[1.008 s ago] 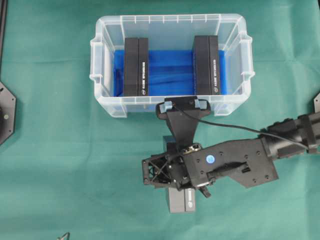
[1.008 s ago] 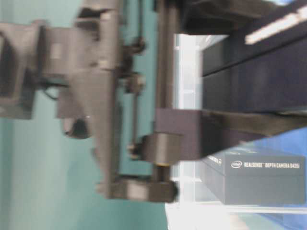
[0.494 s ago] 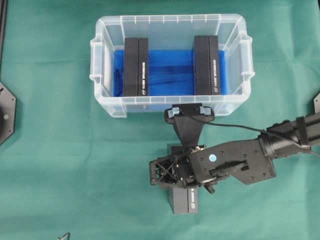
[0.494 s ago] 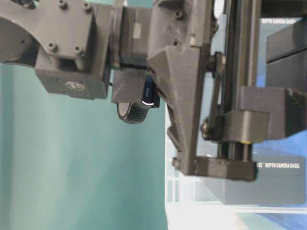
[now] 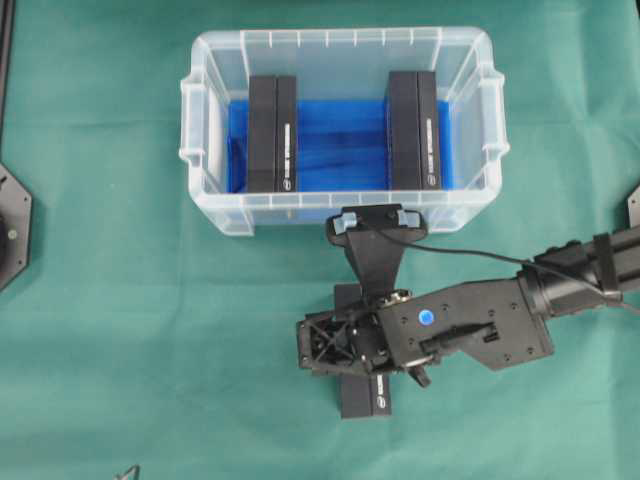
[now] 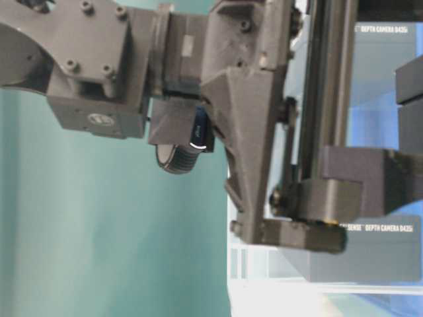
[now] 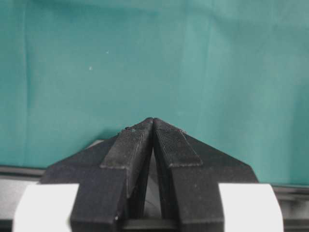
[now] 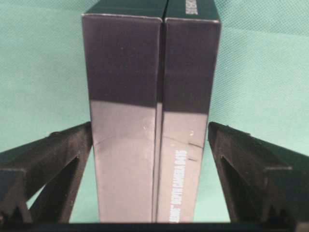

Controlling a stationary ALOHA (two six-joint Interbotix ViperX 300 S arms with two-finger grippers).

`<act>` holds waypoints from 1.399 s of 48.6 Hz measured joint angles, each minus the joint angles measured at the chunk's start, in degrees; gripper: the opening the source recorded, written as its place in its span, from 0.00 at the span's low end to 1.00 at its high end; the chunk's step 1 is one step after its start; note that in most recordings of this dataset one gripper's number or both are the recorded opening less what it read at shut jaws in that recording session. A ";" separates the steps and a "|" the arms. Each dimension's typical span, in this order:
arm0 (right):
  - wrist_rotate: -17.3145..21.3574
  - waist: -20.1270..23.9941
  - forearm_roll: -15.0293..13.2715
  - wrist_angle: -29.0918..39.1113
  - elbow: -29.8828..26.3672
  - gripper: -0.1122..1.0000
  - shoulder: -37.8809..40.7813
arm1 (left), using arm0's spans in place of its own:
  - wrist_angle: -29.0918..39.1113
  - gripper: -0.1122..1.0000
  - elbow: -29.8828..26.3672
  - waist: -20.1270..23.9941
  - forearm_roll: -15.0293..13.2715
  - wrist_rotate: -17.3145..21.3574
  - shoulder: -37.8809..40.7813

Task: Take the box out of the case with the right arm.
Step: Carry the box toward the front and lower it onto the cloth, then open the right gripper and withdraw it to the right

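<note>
The clear case [image 5: 340, 36] with a blue floor stands at the back of the green cloth and holds two upright black boxes [image 5: 272, 135] [image 5: 413, 130]. A third black box [image 5: 366, 397] lies on the cloth in front of the case, outside it. My right gripper [image 5: 345, 345] points down over this box [image 8: 152, 121]. Its jaws are open, with a finger [image 8: 63, 154] on each side of the box, right beside its faces without pressing them. My left gripper [image 7: 153, 118] is shut and empty over bare cloth, away from the case.
The right arm's beam and cable [image 5: 470, 262] stretch to the right edge. Black mounts sit at the left edge [image 5: 12, 225] and the right edge [image 5: 633, 205]. In the table-level view the gripper frame [image 6: 251, 132] fills the foreground before the case wall [image 6: 254, 267].
The right gripper has come down a little with the box, and its jaws have widened, letting go of the box on the cloth. The left gripper has not moved.
</note>
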 measured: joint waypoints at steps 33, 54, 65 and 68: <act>-2.90 0.09 -8.96 24.61 -23.12 0.93 -2.90 | 0.00 0.12 0.00 -0.09 0.00 0.00 -0.09; -6.94 0.44 -8.35 29.18 -24.43 0.93 -3.69 | 0.00 0.12 0.00 -0.09 0.00 0.00 0.00; -5.98 0.44 -7.82 29.27 -16.96 0.93 -9.84 | 0.00 0.12 0.00 -0.09 0.00 0.00 -0.09; -4.83 0.62 -7.47 28.92 -14.15 0.93 -11.78 | 0.00 0.12 0.00 -0.09 0.09 0.00 -0.09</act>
